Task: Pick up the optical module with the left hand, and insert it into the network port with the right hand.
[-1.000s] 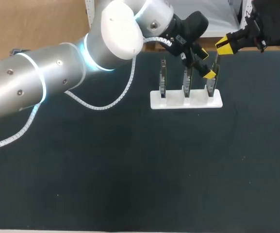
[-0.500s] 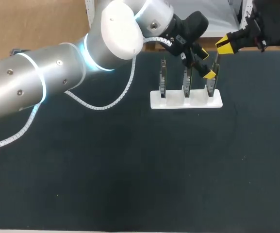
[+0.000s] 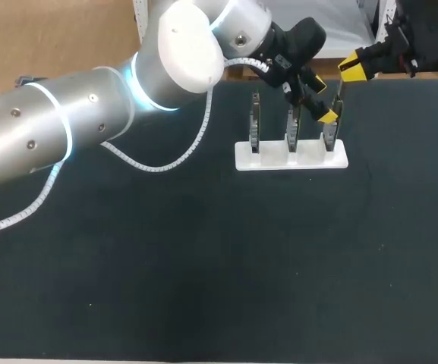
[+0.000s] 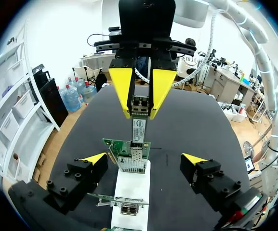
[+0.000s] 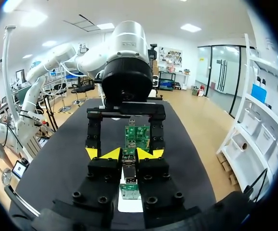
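Observation:
The optical module (image 4: 139, 122), a slim metal bar, hangs upright with my right gripper (image 4: 141, 96) shut on its upper end. Its lower tip meets the network port (image 4: 132, 162) on a green circuit board (image 5: 137, 135); how deep it sits I cannot tell. That board is the rightmost of three standing in a white holder (image 3: 279, 161). My left gripper (image 4: 143, 160) is open, its fingers either side of this board without touching it. In the head view the left gripper (image 3: 322, 99) and right gripper (image 3: 353, 68) meet over the holder's right end, the module (image 3: 338, 92) between them.
Two more boards (image 3: 255, 121) (image 3: 293, 125) stand in the holder to the left of the rightmost one. My left arm (image 3: 89, 114) stretches across the back left of the black table (image 3: 203, 265).
My right gripper has stayed in place with the module. The left arm has not moved.

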`<act>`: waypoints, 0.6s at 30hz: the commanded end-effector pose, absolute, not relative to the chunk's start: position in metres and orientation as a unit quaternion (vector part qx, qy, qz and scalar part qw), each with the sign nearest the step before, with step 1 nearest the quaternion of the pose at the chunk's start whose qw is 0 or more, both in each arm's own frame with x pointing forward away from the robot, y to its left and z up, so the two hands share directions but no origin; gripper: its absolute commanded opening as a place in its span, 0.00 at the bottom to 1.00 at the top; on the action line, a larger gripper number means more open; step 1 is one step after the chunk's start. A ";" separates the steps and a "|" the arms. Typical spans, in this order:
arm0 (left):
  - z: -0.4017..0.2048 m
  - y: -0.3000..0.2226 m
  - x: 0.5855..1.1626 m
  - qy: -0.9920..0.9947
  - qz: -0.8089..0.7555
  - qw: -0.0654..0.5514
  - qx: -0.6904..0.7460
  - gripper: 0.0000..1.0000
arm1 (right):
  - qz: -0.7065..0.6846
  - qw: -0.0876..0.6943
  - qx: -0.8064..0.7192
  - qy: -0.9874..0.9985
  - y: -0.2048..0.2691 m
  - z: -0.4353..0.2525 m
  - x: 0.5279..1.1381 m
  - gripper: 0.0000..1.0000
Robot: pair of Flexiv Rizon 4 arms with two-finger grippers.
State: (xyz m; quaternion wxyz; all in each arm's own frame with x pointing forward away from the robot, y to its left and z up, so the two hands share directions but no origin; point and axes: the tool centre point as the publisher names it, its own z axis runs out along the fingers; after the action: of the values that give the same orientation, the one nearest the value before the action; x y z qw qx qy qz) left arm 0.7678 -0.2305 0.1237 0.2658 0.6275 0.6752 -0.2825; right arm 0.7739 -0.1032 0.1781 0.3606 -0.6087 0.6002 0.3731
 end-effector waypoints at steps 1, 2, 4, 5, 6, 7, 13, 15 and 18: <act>0.124 -0.231 0.769 0.676 -0.282 0.264 0.628 1.00 | 0.374 0.359 -0.609 0.600 -0.103 0.176 0.776 0.00; 0.124 -0.231 0.769 0.676 -0.282 0.264 0.628 1.00 | 0.374 0.359 -0.609 0.600 -0.103 0.176 0.776 0.00; 0.124 -0.231 0.769 0.676 -0.282 0.264 0.628 1.00 | 0.373 0.359 -0.610 0.600 -0.102 0.175 0.776 0.00; 0.124 -0.231 0.769 0.676 -0.282 0.264 0.628 1.00 | 0.373 0.358 -0.610 0.600 -0.102 0.175 0.776 0.00; 0.124 -0.231 0.769 0.676 -0.282 0.264 0.628 1.00 | 0.373 0.358 -0.610 0.601 -0.102 0.175 0.776 0.00; 0.124 -0.231 0.769 0.676 -0.282 0.264 0.628 1.00 | 0.373 0.358 -0.609 0.601 -0.102 0.174 0.776 0.00; 0.124 -0.231 0.769 0.676 -0.282 0.264 0.628 1.00 | 0.374 0.359 -0.608 0.601 -0.101 0.173 0.777 0.00; 0.124 -0.231 0.769 0.676 -0.282 0.264 0.628 1.00 | 0.374 0.359 -0.607 0.602 -0.101 0.172 0.777 0.00; 0.124 -0.231 0.769 0.676 -0.282 0.264 0.628 1.00 | 0.374 0.357 -0.607 0.604 -0.101 0.170 0.776 0.00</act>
State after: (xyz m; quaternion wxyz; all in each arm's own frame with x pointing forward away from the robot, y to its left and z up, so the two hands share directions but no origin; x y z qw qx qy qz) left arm 0.7678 -0.2305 0.1237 0.2658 0.6275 0.6752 -0.2825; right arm 0.7757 -0.1010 0.1718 0.3573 -0.6069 0.6034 0.3740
